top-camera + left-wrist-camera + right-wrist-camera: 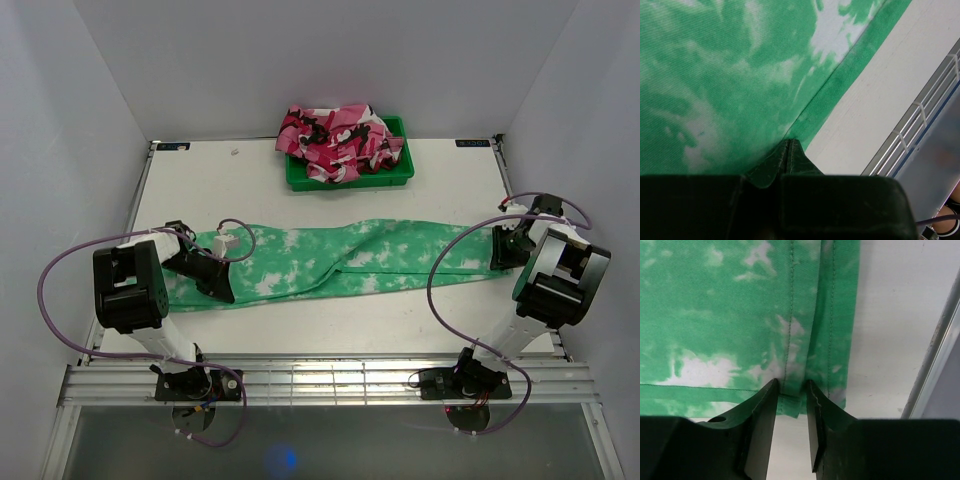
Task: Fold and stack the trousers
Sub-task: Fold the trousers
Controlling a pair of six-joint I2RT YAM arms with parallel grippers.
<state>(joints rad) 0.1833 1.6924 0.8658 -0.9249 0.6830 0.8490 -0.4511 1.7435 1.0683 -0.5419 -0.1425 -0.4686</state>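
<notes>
1. Left end effector (218,288): down on the left end of the trousers (350,255), at their near edge. In the left wrist view its fingers are pressed together on a small raised ridge of green cloth (790,145), so it is pinching the trousers.
2. Trousers: bright green with white blotches, laid out lengthwise across the middle of the white bench (250,175), running from the left arm to the right arm. The cloth lies mostly flat, and a seam or fold line runs along the middle section.
3. Behind the trousers, at the far centre of the bench and well apart from them: a green tray (400,178) holding a heap of pink patterned cloth (335,140).
4. Right end effector (500,250): at the right end of the trousers. In the right wrist view its fingers stand apart, straddling the stitched hem (791,385). The cloth between them lies flat, ungathered.
</notes>
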